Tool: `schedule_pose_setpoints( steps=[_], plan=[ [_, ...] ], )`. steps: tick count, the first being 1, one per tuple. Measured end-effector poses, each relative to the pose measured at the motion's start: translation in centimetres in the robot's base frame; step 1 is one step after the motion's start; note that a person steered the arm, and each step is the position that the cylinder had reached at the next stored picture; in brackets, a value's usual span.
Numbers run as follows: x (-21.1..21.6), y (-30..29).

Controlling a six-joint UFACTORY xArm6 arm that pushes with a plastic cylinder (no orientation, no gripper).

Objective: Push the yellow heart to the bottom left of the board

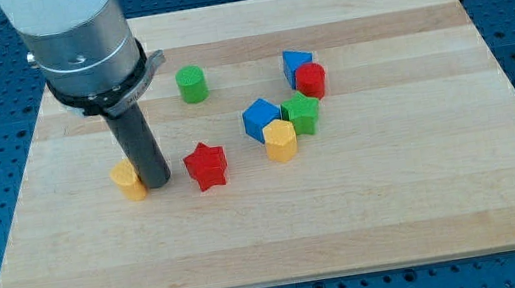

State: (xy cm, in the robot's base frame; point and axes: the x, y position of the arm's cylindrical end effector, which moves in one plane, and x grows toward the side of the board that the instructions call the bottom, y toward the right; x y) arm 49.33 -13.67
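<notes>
The yellow heart lies on the wooden board at the view's left, a little below mid-height. My tip stands right against the heart's right side, touching or almost touching it. The rod hides part of the heart's right edge. A red star lies just right of my tip.
A green cylinder sits above the star. To the right is a cluster: blue cube, yellow hexagon, green star, red cylinder, blue triangle. The arm's grey body hangs over the top left.
</notes>
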Motion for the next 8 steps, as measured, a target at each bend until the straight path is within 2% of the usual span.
schedule_pose_setpoints(
  steps=[2, 3, 6, 8],
  plan=[
    [-0.9, 3.8],
    [-0.9, 3.1],
    [-1.7, -1.0],
    [0.9, -5.5]
  ],
)
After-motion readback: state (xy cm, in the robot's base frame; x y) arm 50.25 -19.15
